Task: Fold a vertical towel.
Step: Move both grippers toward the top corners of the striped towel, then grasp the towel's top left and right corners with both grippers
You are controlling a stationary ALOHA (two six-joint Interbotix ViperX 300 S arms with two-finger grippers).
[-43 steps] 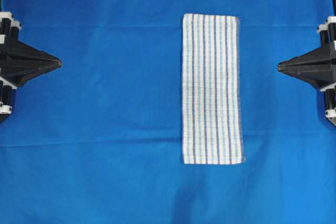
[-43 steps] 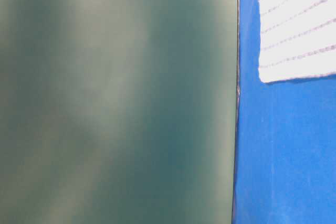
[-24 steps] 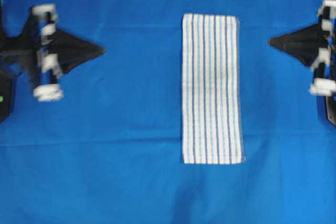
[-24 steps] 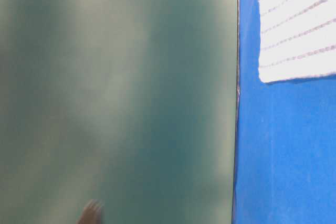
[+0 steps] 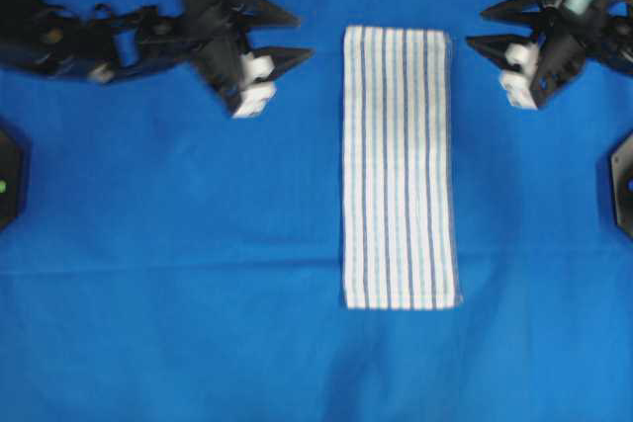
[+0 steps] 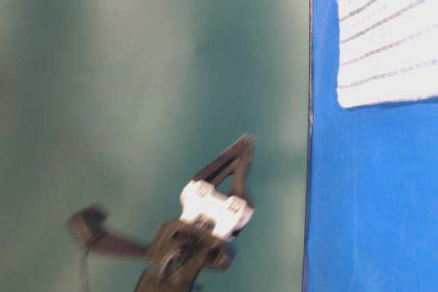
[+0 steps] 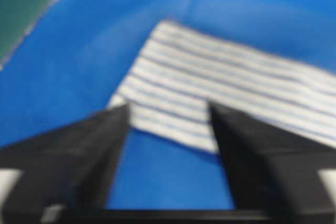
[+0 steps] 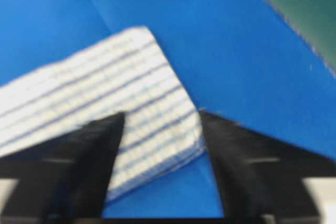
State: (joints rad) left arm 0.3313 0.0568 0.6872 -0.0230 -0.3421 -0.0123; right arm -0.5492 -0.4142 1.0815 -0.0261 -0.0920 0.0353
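The towel (image 5: 401,165) is a white cloth with blue lengthwise stripes. It lies flat and upright in the overhead view on the blue cloth (image 5: 198,244). My left gripper (image 5: 302,35) is open just left of the towel's top left corner, apart from it. My right gripper (image 5: 477,29) is open just right of the top right corner. In the left wrist view the towel (image 7: 220,93) corner shows between and beyond the open left gripper (image 7: 168,107). The right wrist view shows the towel (image 8: 105,87) corner beyond the open right gripper (image 8: 160,114). Nothing is held.
Black arm bases sit at the left edge (image 5: 10,185) and the right edge (image 5: 623,185) of the overhead view. Green table surface (image 8: 299,3) lies past the blue cloth's edge. A blurred arm (image 6: 205,217) shows in the table-level view.
Both arms have swung from the sides of the table up and inward to the towel's top corners. Their jaws now show spread apart. The towel has not moved.
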